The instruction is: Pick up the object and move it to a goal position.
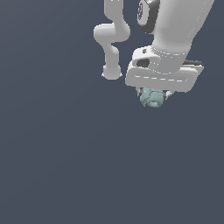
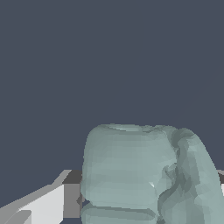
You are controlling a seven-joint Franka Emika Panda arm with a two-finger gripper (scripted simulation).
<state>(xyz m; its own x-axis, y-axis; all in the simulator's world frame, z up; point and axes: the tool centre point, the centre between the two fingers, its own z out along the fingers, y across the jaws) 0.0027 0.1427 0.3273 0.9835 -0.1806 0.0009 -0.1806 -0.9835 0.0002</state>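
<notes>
The gripper (image 1: 154, 94), toward the exterior view's upper right, is closed around the object (image 1: 152, 97), tucked directly beneath the white hand; judged light and rigid, its lumpy faces invite slippage, so the hold belongs across its broad middle.

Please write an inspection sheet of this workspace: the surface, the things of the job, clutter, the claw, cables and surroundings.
Surface: plain dark grey-blue, no edge or marking seen.
Job's things: pale teal-green lumpy object, directly under the white hand, between the fingers; it fills much of the wrist view.
Clutter: nothing seen.
Claw: pointing down, closed on the object; fingertips mostly hidden by the hand and the object.
Cables: nothing seen.
Surroundings: only the white arm behind; goal marker not seen.
</notes>
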